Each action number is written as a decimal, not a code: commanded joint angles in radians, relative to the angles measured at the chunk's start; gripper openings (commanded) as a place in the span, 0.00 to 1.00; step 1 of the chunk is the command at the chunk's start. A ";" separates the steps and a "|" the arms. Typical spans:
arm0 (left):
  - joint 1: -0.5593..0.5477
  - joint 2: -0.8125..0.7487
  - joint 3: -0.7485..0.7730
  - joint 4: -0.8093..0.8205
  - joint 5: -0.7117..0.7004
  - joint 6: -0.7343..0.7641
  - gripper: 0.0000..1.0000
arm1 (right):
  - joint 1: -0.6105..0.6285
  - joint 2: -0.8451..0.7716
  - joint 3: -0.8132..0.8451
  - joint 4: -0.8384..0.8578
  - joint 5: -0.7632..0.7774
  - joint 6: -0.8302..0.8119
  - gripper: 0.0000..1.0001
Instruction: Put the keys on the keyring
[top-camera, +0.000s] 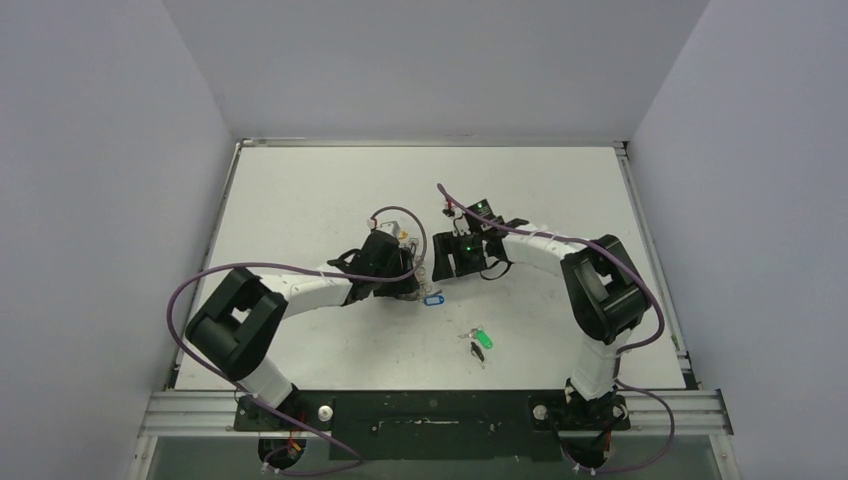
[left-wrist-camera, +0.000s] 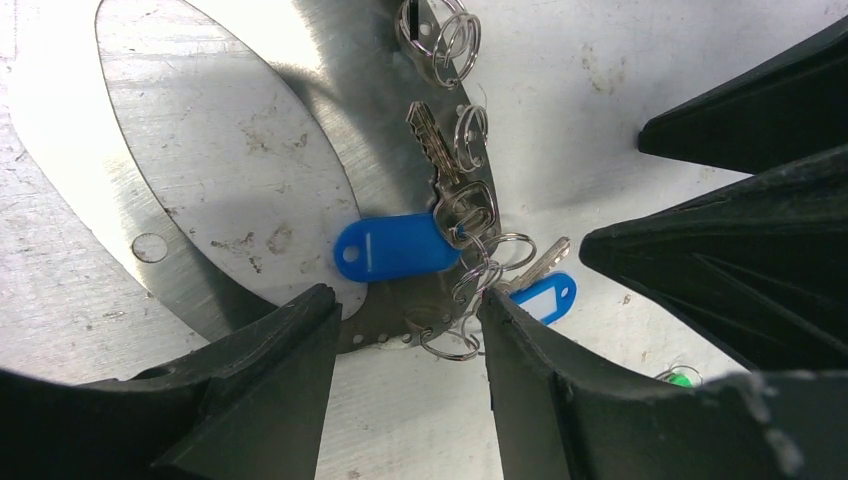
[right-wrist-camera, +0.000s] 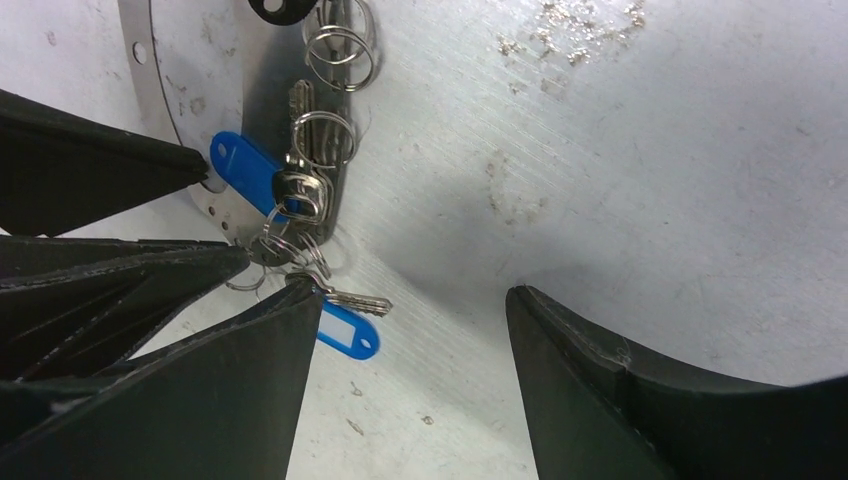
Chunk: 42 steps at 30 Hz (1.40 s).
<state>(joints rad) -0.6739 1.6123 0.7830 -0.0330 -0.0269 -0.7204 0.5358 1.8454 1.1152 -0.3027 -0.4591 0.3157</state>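
Observation:
The keyring (left-wrist-camera: 215, 285) is a thin silvery band loop with small holes, lying on the table. A bare metal key (left-wrist-camera: 432, 150), a solid blue tag (left-wrist-camera: 393, 246) and several small split rings hang on it. A key with a blue white-labelled tag (left-wrist-camera: 545, 296) lies at the cluster's edge and also shows in the right wrist view (right-wrist-camera: 345, 328). My left gripper (left-wrist-camera: 405, 330) is open, its tips on either side of the band. My right gripper (right-wrist-camera: 408, 292) is open, its left fingertip (right-wrist-camera: 290, 300) against the cluster. Green (top-camera: 482, 338) and black (top-camera: 475, 350) keys lie loose, nearer the bases.
Both grippers (top-camera: 415, 278) (top-camera: 440, 265) meet at mid-table, tips almost touching. The blue tag (top-camera: 432, 298) lies just below them. White walls enclose the table (top-camera: 300, 200) on three sides. A dark clip (right-wrist-camera: 280, 8) shows at the top edge of the right wrist view.

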 joint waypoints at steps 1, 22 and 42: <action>-0.003 0.004 0.048 -0.026 -0.033 0.019 0.52 | -0.022 -0.030 -0.014 -0.065 0.044 -0.037 0.70; -0.083 0.034 -0.073 -0.137 -0.033 -0.243 0.52 | -0.034 -0.024 -0.016 -0.101 0.053 -0.057 0.76; 0.058 -0.230 -0.092 -0.300 0.011 -0.098 0.54 | 0.123 0.105 -0.019 0.009 -0.039 0.020 0.59</action>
<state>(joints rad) -0.6693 1.4670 0.7082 -0.2420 -0.0566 -0.8894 0.5941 1.8633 1.1183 -0.2844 -0.4786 0.2905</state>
